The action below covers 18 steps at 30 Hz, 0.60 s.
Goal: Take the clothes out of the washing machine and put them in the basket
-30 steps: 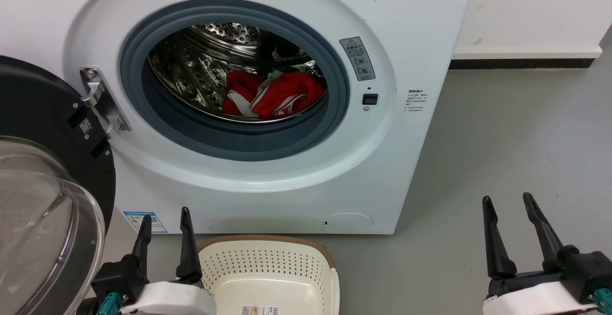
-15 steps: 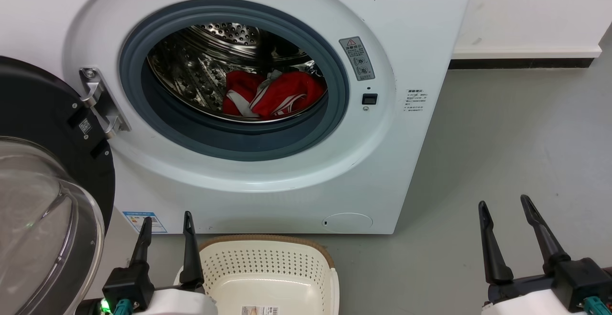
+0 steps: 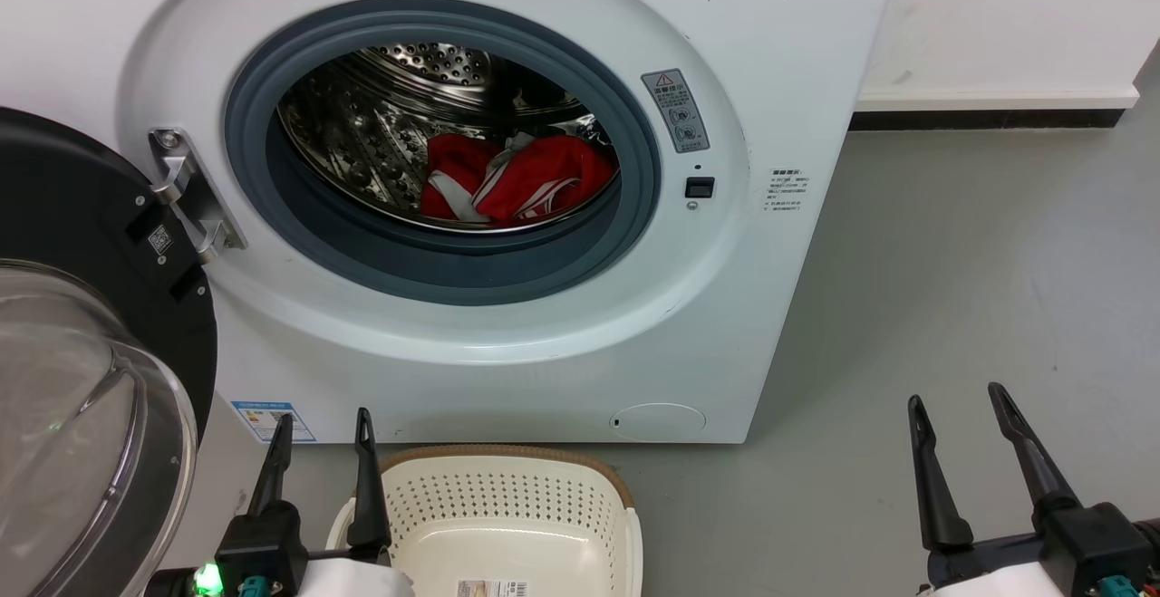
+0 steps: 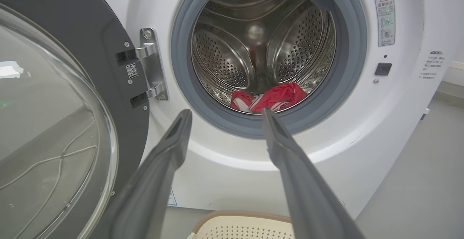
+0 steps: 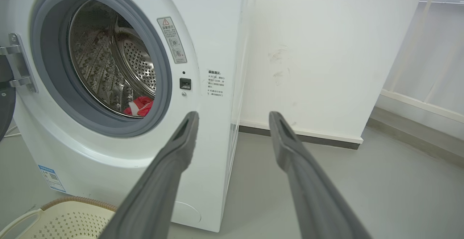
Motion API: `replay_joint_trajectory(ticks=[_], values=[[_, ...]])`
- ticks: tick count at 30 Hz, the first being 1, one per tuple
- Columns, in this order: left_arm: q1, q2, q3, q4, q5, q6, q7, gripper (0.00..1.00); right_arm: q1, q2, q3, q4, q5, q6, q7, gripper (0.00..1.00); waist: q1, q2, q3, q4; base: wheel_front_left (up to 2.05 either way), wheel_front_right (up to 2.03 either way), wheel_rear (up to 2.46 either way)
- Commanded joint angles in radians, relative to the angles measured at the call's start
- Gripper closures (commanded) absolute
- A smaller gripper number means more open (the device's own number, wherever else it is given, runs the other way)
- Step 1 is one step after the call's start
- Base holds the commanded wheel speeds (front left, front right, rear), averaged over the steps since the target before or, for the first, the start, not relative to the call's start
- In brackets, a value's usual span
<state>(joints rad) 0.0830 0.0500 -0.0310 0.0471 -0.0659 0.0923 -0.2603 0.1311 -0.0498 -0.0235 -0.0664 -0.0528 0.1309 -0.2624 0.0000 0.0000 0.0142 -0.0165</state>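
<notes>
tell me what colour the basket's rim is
Brown, with a woven look, around the cream-white perforated basket. It shows best in the head view.

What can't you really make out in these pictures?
- Clothes: head view, the lower part sits behind the washing machine's grey door seal; one garment or several, cannot tell.
- Basket: head view, near part cut off by the bottom edge.
- Warning label: print too small to read in every view.
- Glass door: head view, cut off by the left edge.
</notes>
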Motion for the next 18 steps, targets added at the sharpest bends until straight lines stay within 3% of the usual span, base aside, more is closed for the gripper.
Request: replay_joint_trajectory(ticks=[1,18], values=[[0.01,0.001,0.0,0.003,-0.005,0.003,-0.007,0.0,0.011,-0.001,-0.002,0.003,0.004,0.0,-0.004,0.0,0.0,0.0,0.0,0.0,0.0,0.0,0.0],[0.01,0.001,0.006,0.013,-0.011,0.001,-0.006,0.0,0.011,-0.001,0.008,0.033,0.069,0.0,-0.003,0.0,0.0,0.0,0.003,0.001,0.0,0.0,0.0]])
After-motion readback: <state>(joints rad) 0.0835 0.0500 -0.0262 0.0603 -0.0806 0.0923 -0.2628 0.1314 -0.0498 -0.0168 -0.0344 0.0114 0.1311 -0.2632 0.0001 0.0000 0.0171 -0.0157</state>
